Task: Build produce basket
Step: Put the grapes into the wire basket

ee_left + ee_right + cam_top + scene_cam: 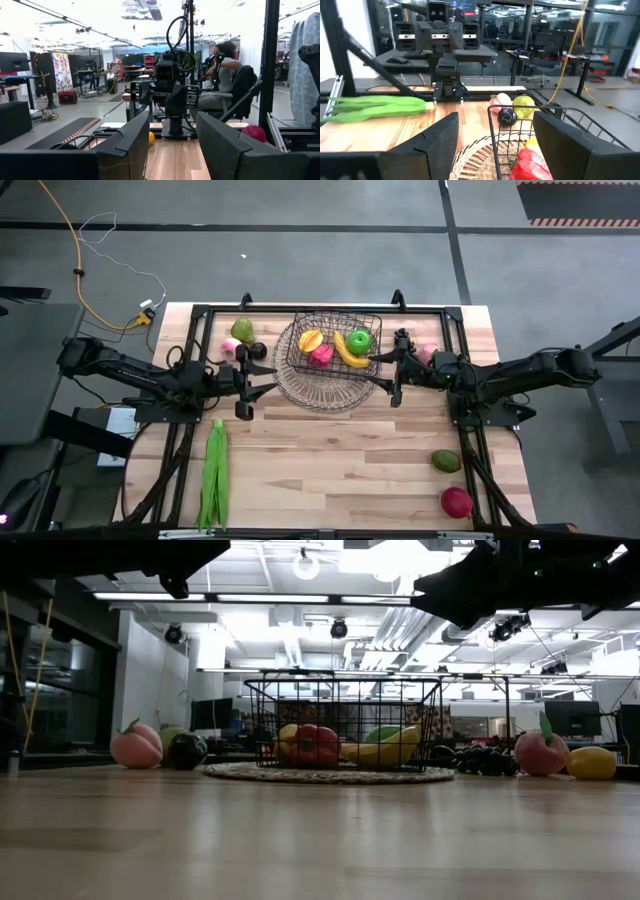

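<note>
The wire-mesh basket [330, 360] stands at the table's far middle on a pale round base [320, 775]. In it lie a yellow banana [348, 350], a green apple [360, 340], an orange-yellow piece [311, 340] and a pink-red piece [321, 356]. My left gripper [256, 388] is open and empty just left of the basket. My right gripper [392, 370] is open and empty just right of it, with the basket rim [520, 130] before its fingers. Long green pods [214, 475] lie flat at the near left.
A green pear [242, 330], a pink piece [231, 348] and a dark fruit [258, 350] lie far left of the basket. Another pink piece [427, 354] lies behind my right gripper. A green fruit [446, 461] and a red apple [457, 501] lie near right. A person sits beyond the table [225, 65].
</note>
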`<state>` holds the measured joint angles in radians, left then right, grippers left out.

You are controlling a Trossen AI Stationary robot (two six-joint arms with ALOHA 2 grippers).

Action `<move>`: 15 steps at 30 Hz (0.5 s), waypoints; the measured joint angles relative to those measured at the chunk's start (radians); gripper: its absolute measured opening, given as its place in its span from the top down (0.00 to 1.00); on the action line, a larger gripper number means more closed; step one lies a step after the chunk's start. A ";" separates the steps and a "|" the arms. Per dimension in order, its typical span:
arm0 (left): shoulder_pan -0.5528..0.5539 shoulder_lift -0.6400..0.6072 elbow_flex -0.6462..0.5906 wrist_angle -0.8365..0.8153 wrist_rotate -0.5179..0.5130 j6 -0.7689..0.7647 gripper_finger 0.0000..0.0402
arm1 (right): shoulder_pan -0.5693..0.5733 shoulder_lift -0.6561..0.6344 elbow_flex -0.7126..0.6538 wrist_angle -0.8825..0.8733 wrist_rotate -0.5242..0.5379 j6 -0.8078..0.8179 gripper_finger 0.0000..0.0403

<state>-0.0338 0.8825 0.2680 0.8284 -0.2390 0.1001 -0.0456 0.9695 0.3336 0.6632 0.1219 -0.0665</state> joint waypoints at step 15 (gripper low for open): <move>0.000 0.001 0.000 -0.019 0.000 -0.003 0.62 | 0.005 0.011 0.308 -1.183 0.641 0.734 0.39</move>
<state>-0.0338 0.8837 0.2680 0.8098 -0.2390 0.0975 -0.0411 0.9806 0.6415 -0.5197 0.7632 0.6672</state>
